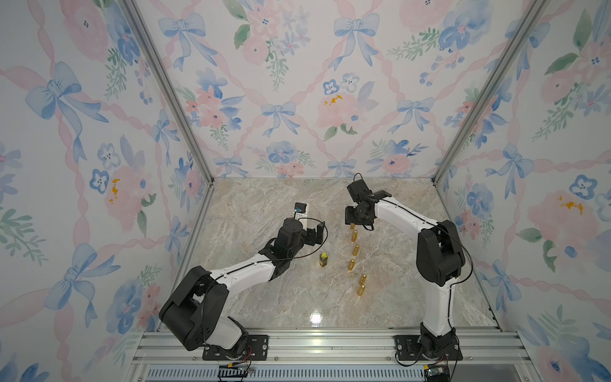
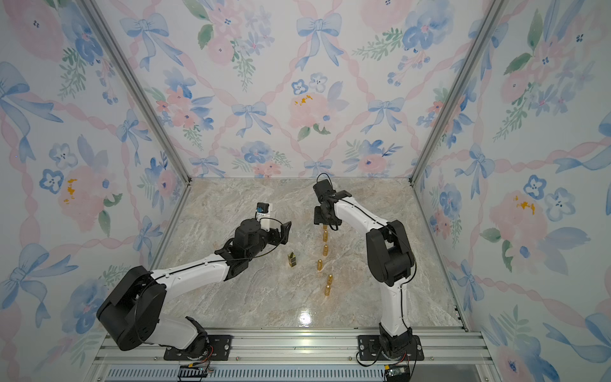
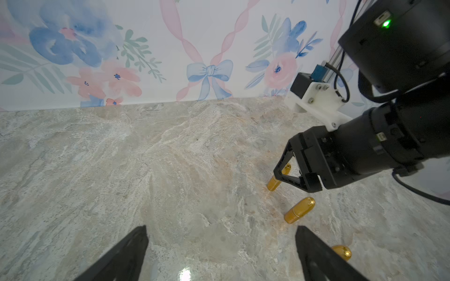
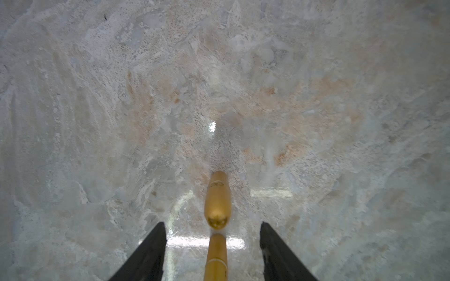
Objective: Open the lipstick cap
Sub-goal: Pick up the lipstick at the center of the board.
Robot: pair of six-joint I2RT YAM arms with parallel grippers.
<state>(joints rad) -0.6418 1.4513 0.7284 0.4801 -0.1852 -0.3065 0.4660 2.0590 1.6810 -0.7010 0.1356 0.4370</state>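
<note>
Gold and capped, the farthest lipstick [image 3: 273, 182] stood between the right gripper's [image 4: 213, 223] parted jaws, while the left gripper [image 3: 221, 228] gaped empty.

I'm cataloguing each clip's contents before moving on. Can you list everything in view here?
Bullet-shaped lipsticks: six, gold, upright in a loose row mid-table.
Square tube: one, dark with yellow top, beside the row on the left arm's side.
Table: one, grey-beige marble.
Walls: three, floral wallpaper, around the table.
Rail: one, silver, front edge, under both arm bases.
Left tool: one, black, open and empty, above bare table.
Right tool: one, black, fingers apart around the farthest lipstick, not touching it.
</note>
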